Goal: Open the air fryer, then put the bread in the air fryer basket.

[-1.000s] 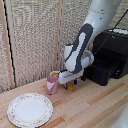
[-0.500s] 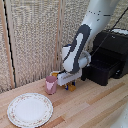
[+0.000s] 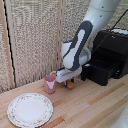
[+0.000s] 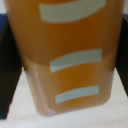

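My gripper point(image 3: 68, 80) is low over the wooden table, just to the exterior view's right of a pink cup. The golden-orange bread point(image 3: 70, 85) is held in it, just above the table. In the wrist view the bread point(image 4: 65, 30) fills the frame, and a dark finger presses against each of its long sides, so the gripper point(image 4: 67, 70) is shut on it. The black air fryer point(image 3: 114, 45) stands at the exterior view's right. Its basket point(image 3: 102, 70) is pulled out toward the arm. I cannot make out the air fryer handle behind my arm.
A pink cup point(image 3: 50, 83) stands close beside the gripper. A white plate with a patterned rim point(image 3: 29, 109) lies on the table at the front of the exterior view's left. A woven screen point(image 3: 35, 35) backs the table.
The hand has lifted a little with the bread over the last second.
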Available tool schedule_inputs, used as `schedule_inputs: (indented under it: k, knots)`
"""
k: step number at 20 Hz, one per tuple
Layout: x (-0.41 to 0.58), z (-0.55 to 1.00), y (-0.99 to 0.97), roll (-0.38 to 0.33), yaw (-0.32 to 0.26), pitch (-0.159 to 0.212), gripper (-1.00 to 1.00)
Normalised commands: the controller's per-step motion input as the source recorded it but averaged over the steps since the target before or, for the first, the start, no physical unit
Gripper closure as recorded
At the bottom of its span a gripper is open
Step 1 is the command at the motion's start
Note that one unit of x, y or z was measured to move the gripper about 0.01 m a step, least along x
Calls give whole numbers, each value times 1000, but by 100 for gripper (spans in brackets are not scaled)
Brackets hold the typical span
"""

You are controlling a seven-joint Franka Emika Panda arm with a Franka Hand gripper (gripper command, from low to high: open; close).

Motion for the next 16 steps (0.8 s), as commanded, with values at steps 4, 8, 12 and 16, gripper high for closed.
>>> schedule_inputs:
  k: [4, 8, 12, 16]
  knots:
    - [-45, 1000, 272, 0, -155, -31, 100]
    - [59, 1000, 191, -1, -163, 1, 100]
    - [320, 1000, 38, -32, -152, 58, 100]
    - [395, 664, -12, -127, -279, 18, 100]
